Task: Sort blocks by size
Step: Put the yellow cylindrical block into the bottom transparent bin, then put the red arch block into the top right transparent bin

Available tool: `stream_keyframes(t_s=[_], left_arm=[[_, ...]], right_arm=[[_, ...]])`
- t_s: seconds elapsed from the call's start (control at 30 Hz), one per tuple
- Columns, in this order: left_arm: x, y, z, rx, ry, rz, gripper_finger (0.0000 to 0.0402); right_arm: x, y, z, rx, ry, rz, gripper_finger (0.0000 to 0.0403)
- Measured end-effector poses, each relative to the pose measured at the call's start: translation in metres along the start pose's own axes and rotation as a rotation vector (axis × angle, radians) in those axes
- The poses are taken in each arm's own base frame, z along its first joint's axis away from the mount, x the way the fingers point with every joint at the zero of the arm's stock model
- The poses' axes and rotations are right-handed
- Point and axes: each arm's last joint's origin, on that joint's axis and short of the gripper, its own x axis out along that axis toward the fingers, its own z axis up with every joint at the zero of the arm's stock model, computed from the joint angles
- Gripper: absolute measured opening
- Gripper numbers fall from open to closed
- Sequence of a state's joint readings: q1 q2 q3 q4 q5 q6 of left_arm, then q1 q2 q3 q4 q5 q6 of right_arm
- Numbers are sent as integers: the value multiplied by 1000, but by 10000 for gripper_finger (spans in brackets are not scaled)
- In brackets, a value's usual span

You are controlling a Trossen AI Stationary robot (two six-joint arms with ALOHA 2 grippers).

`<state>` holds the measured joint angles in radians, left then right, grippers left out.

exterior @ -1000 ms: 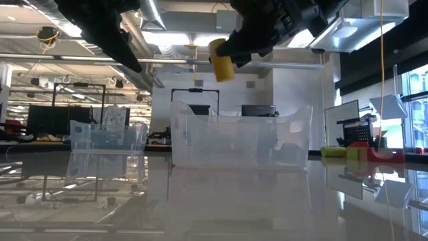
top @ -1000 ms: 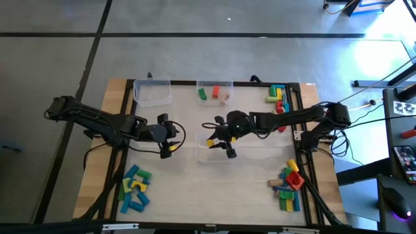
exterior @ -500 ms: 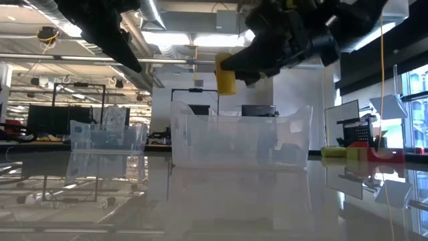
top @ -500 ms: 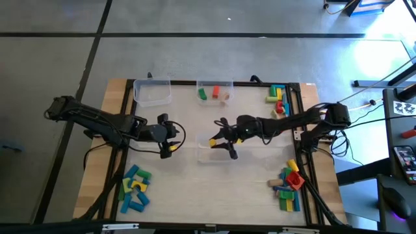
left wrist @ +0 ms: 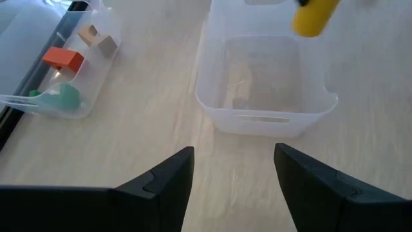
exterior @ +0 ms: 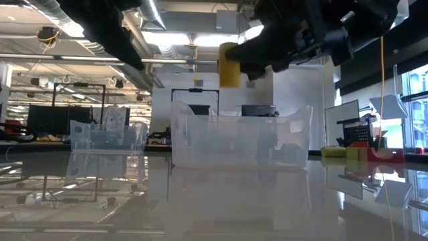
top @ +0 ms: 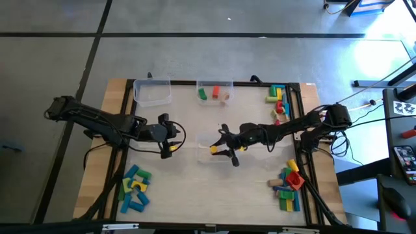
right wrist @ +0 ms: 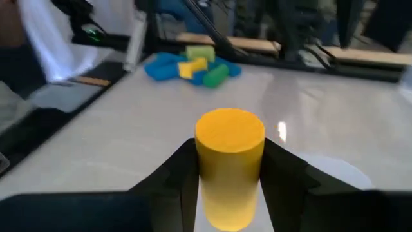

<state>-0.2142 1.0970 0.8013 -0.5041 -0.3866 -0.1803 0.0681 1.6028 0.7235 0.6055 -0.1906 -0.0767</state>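
Right gripper [right wrist: 230,187] clamps a yellow cylinder block [right wrist: 230,164] above the clear middle tub [top: 211,151], while the left gripper [left wrist: 233,177] waits beside it, fingers apart.

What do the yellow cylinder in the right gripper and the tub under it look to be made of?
Yellow cylinder: evenly coloured with a matte, grain-free face, so painted wood or plastic; the look leaves it open. Tub: clear, slightly frosted plastic; the table shows through its thin walls and rounded rim.
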Motion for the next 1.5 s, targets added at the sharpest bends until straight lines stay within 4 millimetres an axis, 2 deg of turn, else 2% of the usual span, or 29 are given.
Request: stream_keyframes(t_s=[0.23,0.37,0.57,0.73,0.87,1.07,1.3,1.5], left_arm=[[0,0,0,0,0,0,210],[0,0,0,0,0,0,210],[0,0,0,-2,0,0,210],[0,0,0,-2,1,0,210],[0,0,0,-3,1,0,210],[0,0,0,-5,3,1,210],[0,0,-1,-11,8,1,210],[0,0,-1,-15,8,1,210]], right_arm=[[-1,-6,-11,12,128,-184,167],[-2,-5,-14,38,155,-182,190],[-2,-5,-14,36,156,-182,197],[-10,-5,0,37,143,-183,199],[-25,-4,18,38,181,-199,199],[-56,-3,37,69,257,-324,199],[-95,-1,46,103,350,-506,200],[-119,1,44,130,425,-629,200]])
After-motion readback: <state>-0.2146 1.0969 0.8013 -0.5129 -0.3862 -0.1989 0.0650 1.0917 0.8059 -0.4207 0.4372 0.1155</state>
